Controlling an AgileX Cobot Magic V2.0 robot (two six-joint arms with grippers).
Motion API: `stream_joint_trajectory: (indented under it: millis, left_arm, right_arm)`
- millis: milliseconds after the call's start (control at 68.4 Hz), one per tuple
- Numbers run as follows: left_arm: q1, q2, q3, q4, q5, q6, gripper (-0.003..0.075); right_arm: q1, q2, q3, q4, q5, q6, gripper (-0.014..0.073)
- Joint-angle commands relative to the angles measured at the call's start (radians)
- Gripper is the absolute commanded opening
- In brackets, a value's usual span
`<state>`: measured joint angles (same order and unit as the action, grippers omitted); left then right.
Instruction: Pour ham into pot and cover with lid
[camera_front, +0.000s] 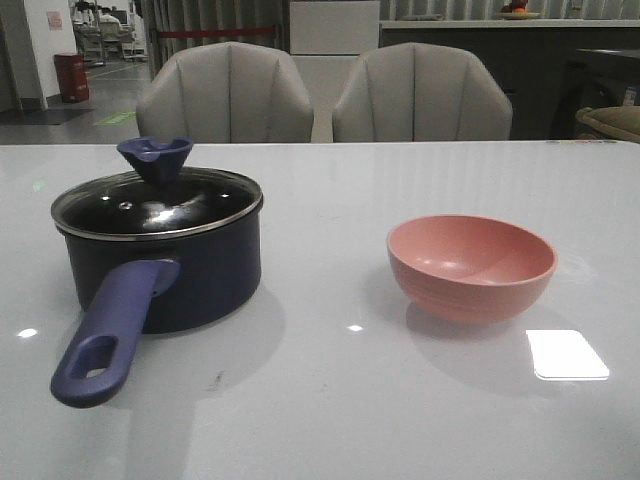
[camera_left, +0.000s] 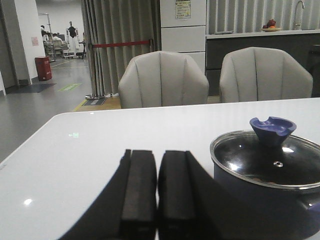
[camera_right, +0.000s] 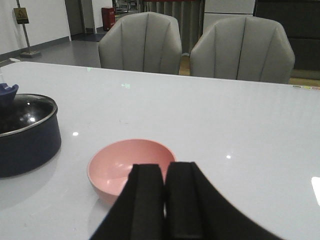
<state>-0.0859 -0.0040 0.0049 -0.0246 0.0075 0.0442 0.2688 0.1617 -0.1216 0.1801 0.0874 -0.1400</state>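
We are observing the pot (camera_front: 165, 265) standing on the white table (camera_front: 330, 420), its long handle (camera_front: 108, 335) pointing toward the robot. The lid (camera_front: 157, 205) is sitting flat on the pot's rim, knob (camera_front: 155, 157) upward. The pink bowl (camera_front: 470, 266) is standing well apart from the pot, on the pot's right, and is showing no contents. The ham is not showing in any view.

The left gripper (camera_left: 156, 195) is hanging near the pot, fingers pressed together with nothing between them. The right gripper (camera_right: 165, 200) is held above the table, short of the bowl, fingers likewise together and empty.
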Motion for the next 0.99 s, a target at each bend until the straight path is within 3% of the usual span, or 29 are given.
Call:
stream_joint_trajectory:
  millis: [0,278,424,979]
  left_arm:
    - [0.002,-0.020,0.021,-0.002,-0.079,-0.011,0.0112]
    - [0.002,-0.020,0.021,-0.002,-0.079,-0.011,0.0112]
    - [0.002,-0.020,0.021,-0.002,-0.079,-0.011,0.0112]
    - [0.002,-0.020,0.021,-0.002,-0.079,-0.011,0.0112]
  right_arm:
    - [-0.045,-0.005,-0.023,-0.088,-0.087,-0.004,0.0162]
    - [-0.177,-0.166,0.052,-0.099,-0.074,0.001,0.0162]
    - [-0.179,-0.191,0.146,-0.099,-0.152,0.054,0.0162]
    - [-0.179,-0.191,0.143,-0.111,-0.144,0.086,0.0162]
